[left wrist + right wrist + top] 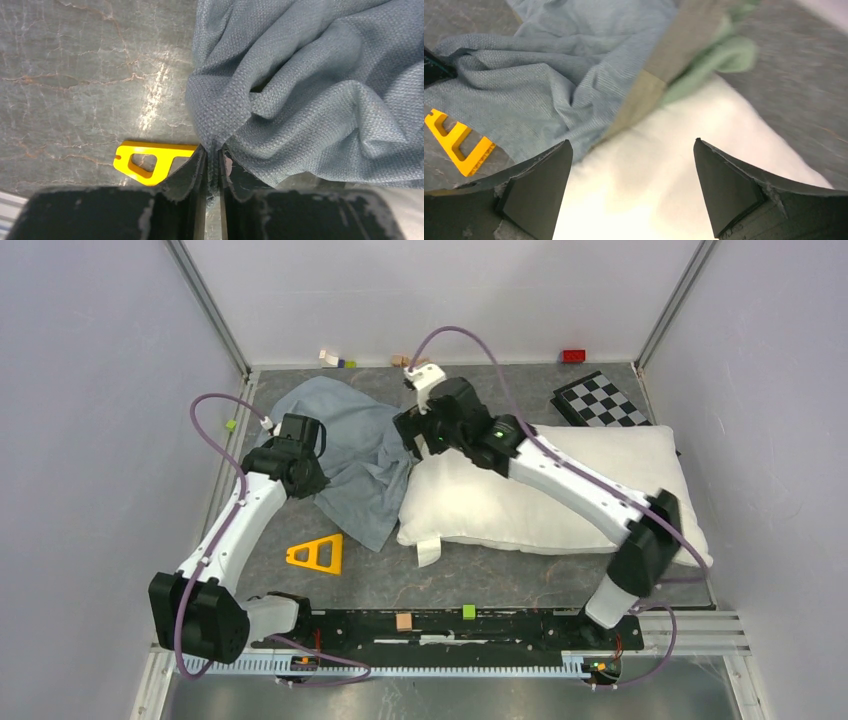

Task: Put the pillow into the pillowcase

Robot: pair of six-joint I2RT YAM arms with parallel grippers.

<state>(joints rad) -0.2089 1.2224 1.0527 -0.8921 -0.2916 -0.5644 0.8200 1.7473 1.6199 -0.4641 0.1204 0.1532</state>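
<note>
The white pillow [560, 495] lies on the right half of the table; its near corner fills the lower right wrist view [659, 190]. The blue-grey pillowcase [350, 445] lies crumpled left of it, with beige and green panels showing in the right wrist view [574, 80]. My left gripper [312, 483] is shut on a fold of the pillowcase [310, 85] at its left edge [214, 152]. My right gripper [412, 440] is open above the pillow's far-left corner, next to the pillowcase's edge, and holds nothing [631, 145].
A yellow triangular piece [317, 554] lies on the table near the pillowcase's front edge. A black-and-white checkered board [598, 400] sits at the back right behind the pillow. Small blocks [573, 355] lie along the back wall, and others [468, 612] on the front rail.
</note>
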